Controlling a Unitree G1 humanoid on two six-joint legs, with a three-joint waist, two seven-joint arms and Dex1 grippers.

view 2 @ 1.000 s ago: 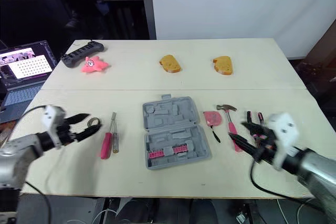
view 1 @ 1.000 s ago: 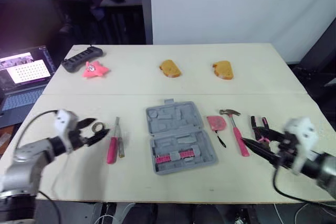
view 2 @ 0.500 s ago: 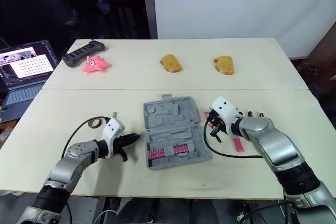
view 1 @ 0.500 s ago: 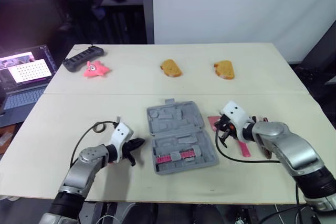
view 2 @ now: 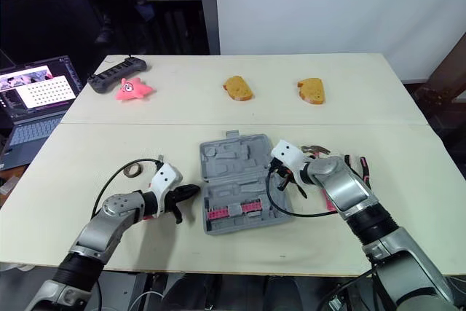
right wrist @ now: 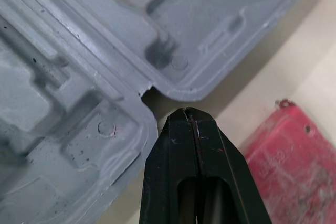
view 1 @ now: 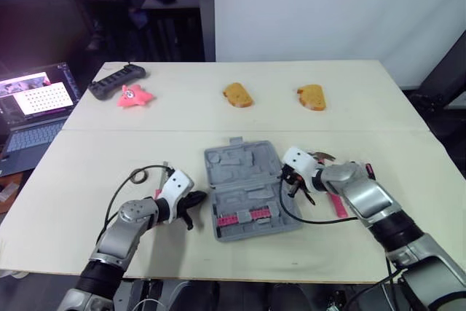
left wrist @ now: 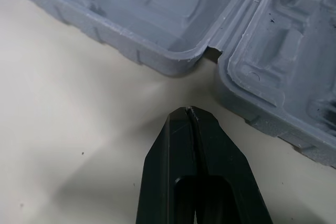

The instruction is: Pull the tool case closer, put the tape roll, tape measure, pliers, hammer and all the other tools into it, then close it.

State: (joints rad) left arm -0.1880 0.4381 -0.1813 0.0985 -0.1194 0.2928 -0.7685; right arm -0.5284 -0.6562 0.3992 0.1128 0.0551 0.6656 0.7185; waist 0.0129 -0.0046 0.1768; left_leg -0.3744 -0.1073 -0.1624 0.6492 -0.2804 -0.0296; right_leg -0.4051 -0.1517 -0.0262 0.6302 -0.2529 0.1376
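Observation:
The grey tool case (view 1: 244, 180) lies open at the table's middle, with a pink bit strip (view 1: 243, 217) in its near half. My left gripper (view 1: 198, 198) is shut and empty, its tip just off the case's left side by the hinge notch (left wrist: 212, 51). My right gripper (view 1: 285, 180) is shut and empty at the case's right side by the hinge. The red tape measure (right wrist: 283, 145) lies right beside it. The pink-handled hammer (view 1: 336, 204) and the pliers (view 2: 362, 165) lie further right. The tape roll (view 1: 138, 176) lies to the left. A screwdriver tip (view 1: 164, 167) pokes out behind my left arm.
At the back of the table are a black controller (view 1: 116, 80), a pink star toy (view 1: 133, 96) and two bread-shaped pieces (view 1: 237, 94) (view 1: 311, 97). A laptop (view 1: 36, 100) stands off the table's left side.
Both arms have swung in from the table's outer sides to the case's two sides. Both grippers have gone from open to shut.

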